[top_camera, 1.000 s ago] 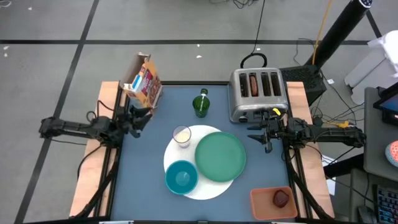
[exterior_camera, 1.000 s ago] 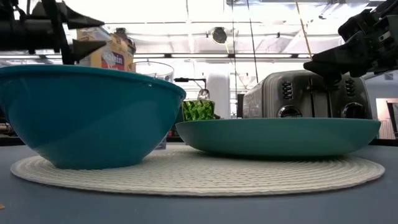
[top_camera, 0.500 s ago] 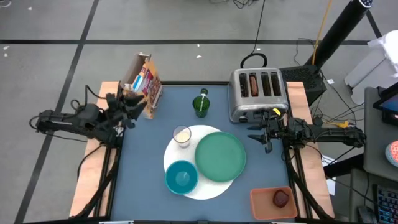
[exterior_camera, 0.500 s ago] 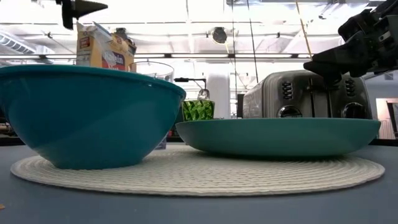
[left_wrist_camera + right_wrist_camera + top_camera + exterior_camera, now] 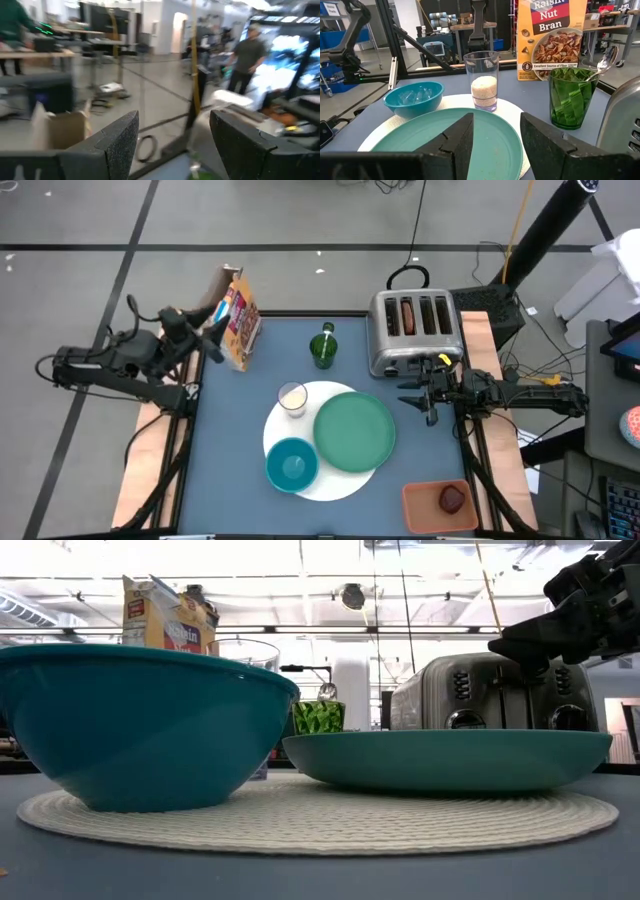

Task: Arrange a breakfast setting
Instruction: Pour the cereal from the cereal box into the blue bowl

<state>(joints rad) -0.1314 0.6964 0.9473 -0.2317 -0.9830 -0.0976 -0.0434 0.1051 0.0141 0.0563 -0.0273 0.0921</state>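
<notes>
Two arms were at the table, and only the left one had moved. A second earlier the left gripper point(image 5: 213, 338) sat over the left side of the blue table point(image 5: 240, 440), beside the cereal box point(image 5: 237, 320); half a second earlier it had drawn back and lifted toward the box; now it was raised at the table's left rear corner, just beside the box top, and its wrist camera looked out into the room, where people stood in the distance. Its fingers point(image 5: 112, 145) stood apart with nothing between them.

I judged that as a pull-back or a re-aim at the box, not a placing step, since nothing in the setting had shifted. The white mat point(image 5: 300, 425) lay in the middle, with the green plate point(image 5: 354, 431) on its right part, the teal bowl point(image 5: 292, 464) on its near-left edge and the glass point(image 5: 292, 398) at its far-left edge, a little white in the bottom. The plate held nothing.

The right gripper point(image 5: 431, 394) had stayed just in front of the toaster point(image 5: 415, 332), by the plate's right rim, partly open and holding nothing. A spoon point(image 5: 605, 61) stood in the green cup point(image 5: 571, 97). Something brown sat in a toaster slot point(image 5: 407, 317), likely the bagel. The dark-red fruit point(image 5: 453, 499) rested in the orange tray point(image 5: 415, 510) at the near right. So bagel, spoon and fruit seemed yet to be set.
</notes>
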